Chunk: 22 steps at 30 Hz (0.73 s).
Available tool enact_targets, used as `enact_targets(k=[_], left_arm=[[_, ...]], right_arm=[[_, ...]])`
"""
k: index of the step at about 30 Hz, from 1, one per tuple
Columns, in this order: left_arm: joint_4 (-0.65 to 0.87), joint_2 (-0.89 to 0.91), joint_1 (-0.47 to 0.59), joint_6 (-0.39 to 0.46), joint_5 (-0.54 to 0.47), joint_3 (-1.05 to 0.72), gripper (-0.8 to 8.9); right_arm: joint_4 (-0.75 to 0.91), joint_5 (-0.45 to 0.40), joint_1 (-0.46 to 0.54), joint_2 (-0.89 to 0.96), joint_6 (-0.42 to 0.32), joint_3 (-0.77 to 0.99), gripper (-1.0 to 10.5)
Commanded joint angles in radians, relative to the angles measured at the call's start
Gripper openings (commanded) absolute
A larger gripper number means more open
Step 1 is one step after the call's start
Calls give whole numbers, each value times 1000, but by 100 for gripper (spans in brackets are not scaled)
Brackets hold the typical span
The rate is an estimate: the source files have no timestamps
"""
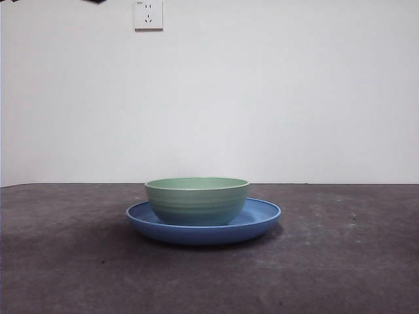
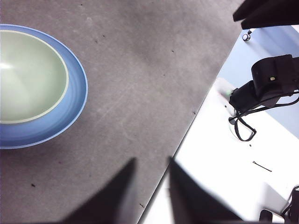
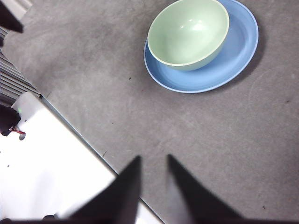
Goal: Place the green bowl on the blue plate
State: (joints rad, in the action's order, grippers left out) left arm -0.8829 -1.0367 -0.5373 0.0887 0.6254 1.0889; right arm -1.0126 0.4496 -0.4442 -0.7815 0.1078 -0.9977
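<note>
Resting upright inside the blue plate [image 1: 262, 219], the green bowl [image 1: 196, 199] is seen in the front view near the middle of a dark grey table [image 1: 65, 261]. The bowl is set slightly toward one side of the plate rather than at its exact centre, so that a wider band of blue is left showing on one side. Faint horizontal ridges are visible around the bowl's outside, and its inside is empty. Behind the table a plain white wall [image 1: 294, 91] is seen, with a white power socket [image 1: 148, 14] mounted high on it.

Neither gripper is touching the bowl or the plate. In the left wrist view, the left gripper [image 2: 152, 169] is held above the table's edge, well apart from the green bowl [image 2: 30, 77] and blue plate [image 2: 70, 112]; its two black jaws are parted by a narrow gap and nothing is held between them. A white surface [image 2: 224, 177] beside the table and part of a black arm base [image 2: 268, 86] are also shown there.

In the right wrist view, the right gripper [image 3: 154, 165] is likewise held above the table near its edge, well apart from the green bowl [image 3: 189, 32] and blue plate [image 3: 233, 56]. Its jaws are slightly parted and empty.
</note>
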Motion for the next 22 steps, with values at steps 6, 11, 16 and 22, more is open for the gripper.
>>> enact_targets(k=[6,11,16,22], left_arm=[[8,-7,-6,12,3,7,9],[9,-7,-6,12,3,7,9],[9,-7,-6,12,3,7,9],[9,-7,-6,12,3,7,9]], right_arm=[[31,-5,-7,-7,-11,-18,6],[44,-5,-6,-7,-11,-18,6],[43,-5,-6,-7,-11,-18,6],[44,-5,-6,-7,-11,-18,6]])
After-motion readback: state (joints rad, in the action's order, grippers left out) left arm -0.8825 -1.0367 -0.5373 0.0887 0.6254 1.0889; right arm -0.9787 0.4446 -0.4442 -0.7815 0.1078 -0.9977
